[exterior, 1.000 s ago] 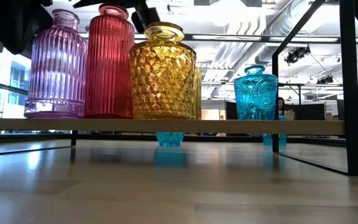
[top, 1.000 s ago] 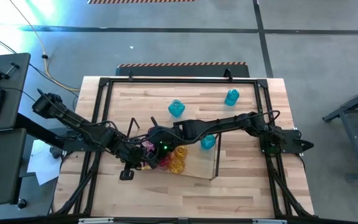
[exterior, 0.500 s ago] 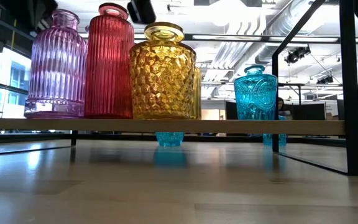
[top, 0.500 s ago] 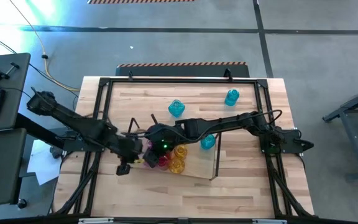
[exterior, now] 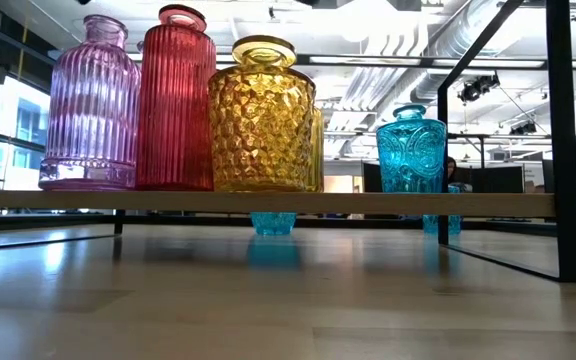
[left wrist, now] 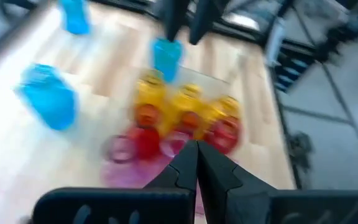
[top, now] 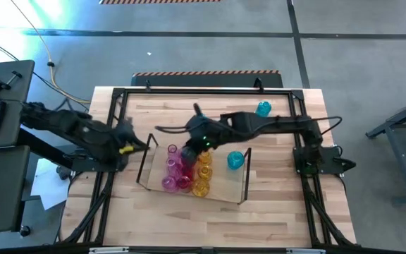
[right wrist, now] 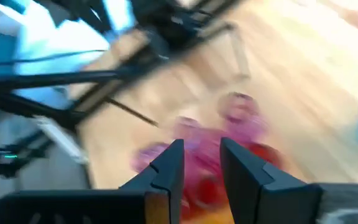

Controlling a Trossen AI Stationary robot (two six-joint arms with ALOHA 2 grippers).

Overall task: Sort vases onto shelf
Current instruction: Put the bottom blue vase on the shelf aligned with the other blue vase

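Four colours of ribbed and dimpled glass vases fill the scene. Leftmost, the left gripper (top: pixel 127 134) hangs with fingers pressed together, empty, beside the shelf (top: pixel 225 189). On that wooden, dark-framed shelf stand pink (top: pixel 169 183), red (top: pixel 184 184), amber (top: pixel 200 188) and cyan (top: pixel 235 160) bottles. Above them the right gripper (top: pixel 197 111) hovers, fingers slightly apart, holding nothing. Another cyan vase (top: pixel 263 109) stands on bare wood.

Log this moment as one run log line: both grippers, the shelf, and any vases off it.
left gripper: shut, empty, beside shelf | right gripper: open, empty, above shelf | cyan vase: on table, off shelf
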